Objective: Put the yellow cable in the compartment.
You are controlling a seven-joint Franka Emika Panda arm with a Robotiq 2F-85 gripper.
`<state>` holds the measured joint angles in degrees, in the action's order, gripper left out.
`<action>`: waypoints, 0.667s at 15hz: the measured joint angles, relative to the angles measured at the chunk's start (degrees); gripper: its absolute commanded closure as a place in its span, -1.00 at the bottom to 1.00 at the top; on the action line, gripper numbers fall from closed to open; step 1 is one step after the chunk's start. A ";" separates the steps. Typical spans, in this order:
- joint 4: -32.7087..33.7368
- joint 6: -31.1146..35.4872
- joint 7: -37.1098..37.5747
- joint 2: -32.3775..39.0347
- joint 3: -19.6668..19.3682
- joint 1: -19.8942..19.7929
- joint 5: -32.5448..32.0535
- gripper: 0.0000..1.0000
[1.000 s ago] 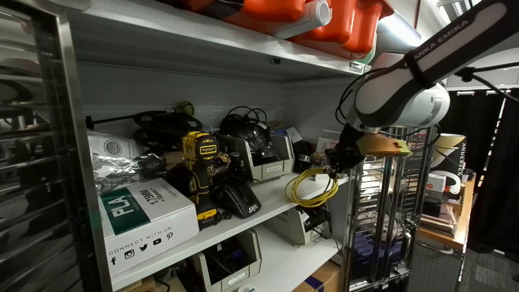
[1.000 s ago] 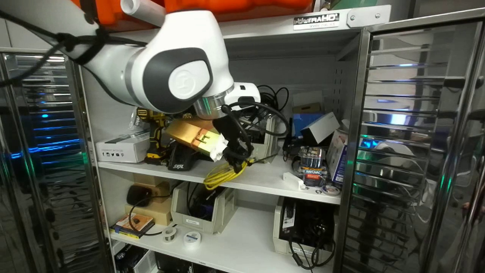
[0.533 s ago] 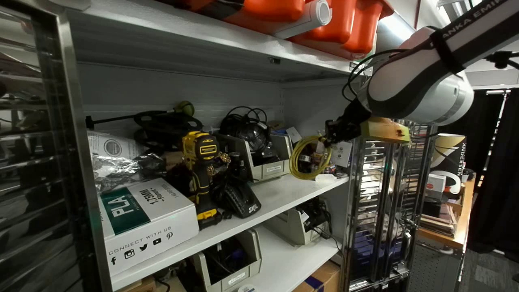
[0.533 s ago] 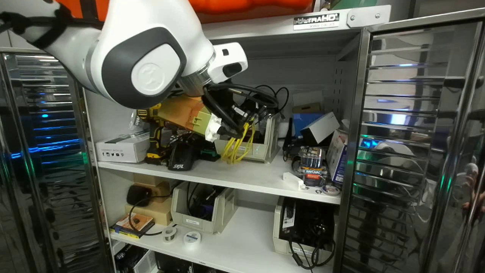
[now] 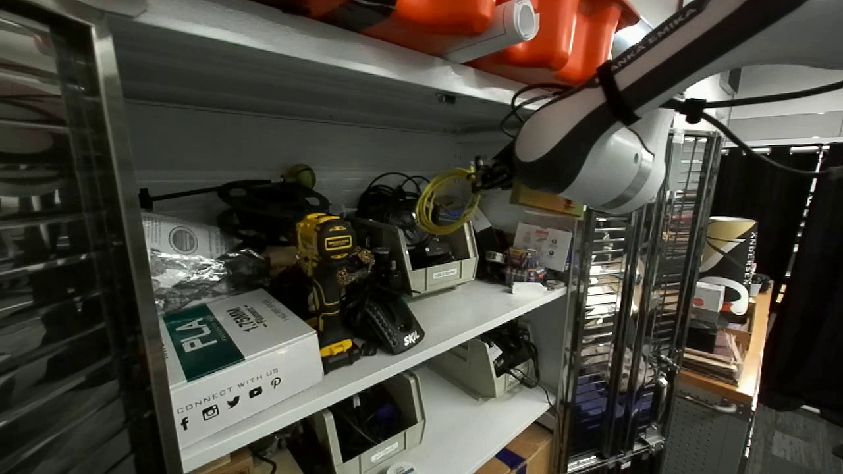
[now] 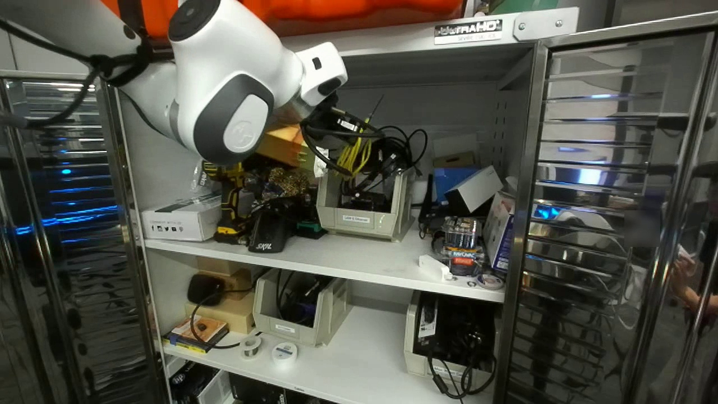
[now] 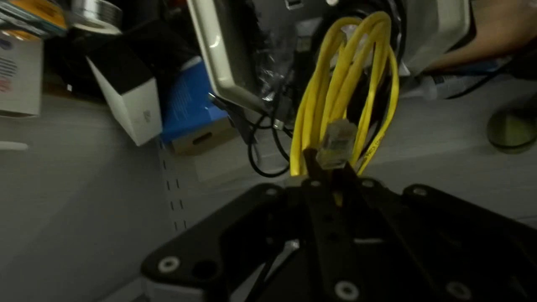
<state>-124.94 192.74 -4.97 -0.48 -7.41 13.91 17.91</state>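
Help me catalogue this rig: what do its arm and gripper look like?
The rounded arm is white with dark grey panels, a black strap, black cables and visible lettering "ANKA EMIKA". The gripper is black, with narrow fingers and pale round screws. Near it sits an orange-yellow block.

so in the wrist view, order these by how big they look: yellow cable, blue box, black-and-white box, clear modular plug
Largest: yellow cable
Next: blue box and black-and-white box, too alike to rank
Smallest: clear modular plug
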 measured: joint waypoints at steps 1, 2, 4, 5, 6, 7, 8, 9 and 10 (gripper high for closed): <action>2.35 1.21 2.10 1.66 1.80 -0.96 -1.37 0.83; 4.69 2.27 3.76 3.36 3.32 -1.80 -2.32 0.82; 8.96 3.79 6.65 6.98 5.28 -3.35 -4.68 0.80; 10.77 4.50 8.57 8.89 6.12 -4.55 -6.76 0.82; 11.92 6.26 10.35 10.55 6.97 -6.18 -8.52 0.81; 12.62 7.25 11.98 11.98 7.69 -8.20 -10.72 0.83; 13.43 7.32 13.43 13.40 8.31 -10.24 -12.97 0.82; 14.21 7.34 14.75 14.87 8.99 -12.38 -15.07 0.84; 14.99 7.32 15.92 16.39 9.70 -14.52 -16.96 0.81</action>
<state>-109.96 200.06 10.95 15.90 2.30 -0.61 0.95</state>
